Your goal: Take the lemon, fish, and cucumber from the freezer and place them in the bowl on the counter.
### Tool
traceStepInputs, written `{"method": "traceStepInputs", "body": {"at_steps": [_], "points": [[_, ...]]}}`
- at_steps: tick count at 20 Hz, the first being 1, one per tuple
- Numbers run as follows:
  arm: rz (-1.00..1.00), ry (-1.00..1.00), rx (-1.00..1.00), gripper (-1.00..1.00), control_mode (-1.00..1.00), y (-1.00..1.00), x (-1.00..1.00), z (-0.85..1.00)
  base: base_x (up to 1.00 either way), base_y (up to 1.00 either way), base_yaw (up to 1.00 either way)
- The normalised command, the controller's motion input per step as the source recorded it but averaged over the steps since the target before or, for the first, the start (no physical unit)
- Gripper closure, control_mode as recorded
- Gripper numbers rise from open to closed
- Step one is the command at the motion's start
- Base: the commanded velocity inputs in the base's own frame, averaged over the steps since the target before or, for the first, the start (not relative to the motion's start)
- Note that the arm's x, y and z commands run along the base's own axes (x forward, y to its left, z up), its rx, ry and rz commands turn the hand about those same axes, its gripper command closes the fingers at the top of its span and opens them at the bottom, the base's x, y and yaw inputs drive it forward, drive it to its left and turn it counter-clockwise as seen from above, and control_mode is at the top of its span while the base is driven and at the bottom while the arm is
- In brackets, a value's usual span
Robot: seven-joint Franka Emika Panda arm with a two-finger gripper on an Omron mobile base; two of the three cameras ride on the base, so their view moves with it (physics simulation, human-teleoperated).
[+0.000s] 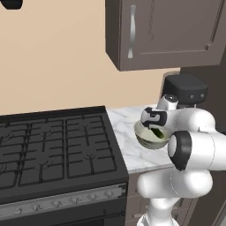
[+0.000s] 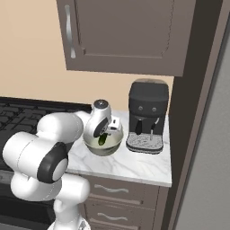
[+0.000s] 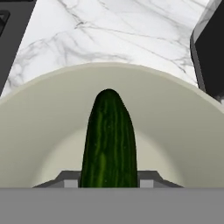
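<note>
My gripper is shut on the dark green cucumber, which points down into the pale olive-beige bowl. The bowl stands on the white marble counter, left of the coffee machine. From the left the gripper hangs just over the bowl, with the cucumber inside the rim. The cucumber is tilted, its lower end near the bowl's inside. The lemon and the fish are out of view. The flat grey front of the freezer fills the far right edge.
A black coffee machine stands close to the right of the bowl. A black gas stove borders the counter on the left. A brown wall cupboard hangs above. Drawers with silver handles sit under the counter.
</note>
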Motion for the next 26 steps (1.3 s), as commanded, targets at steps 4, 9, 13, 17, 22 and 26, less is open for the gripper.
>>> {"method": "traceStepInputs", "body": {"at_steps": [4, 9, 13, 17, 22, 26], "points": [[0.0, 0.0, 0.0, -1.0, -1.0, 0.0, 0.0, 0.0, 0.0, 0.0, 0.0], [0.0, 0.0, 0.0, -1.0, -1.0, 0.0, 0.0, 0.0, 0.0, 0.0, 0.0], [0.0, 0.0, 0.0, -1.0, -1.0, 0.0, 0.0, 0.0, 0.0, 0.0, 0.0], [0.0, -0.03, 0.0, -1.0, -1.0, 0.0, -0.2, 0.22, 0.0, 0.0, 0.0], [0.0, -0.09, 0.0, -1.0, -1.0, 0.01, -0.45, 0.38, 0.0, 0.0, 0.0], [0.0, -0.01, 0.0, -1.0, -1.0, 0.0, -0.22, 0.55, 0.0, 0.0, 0.0]]}}
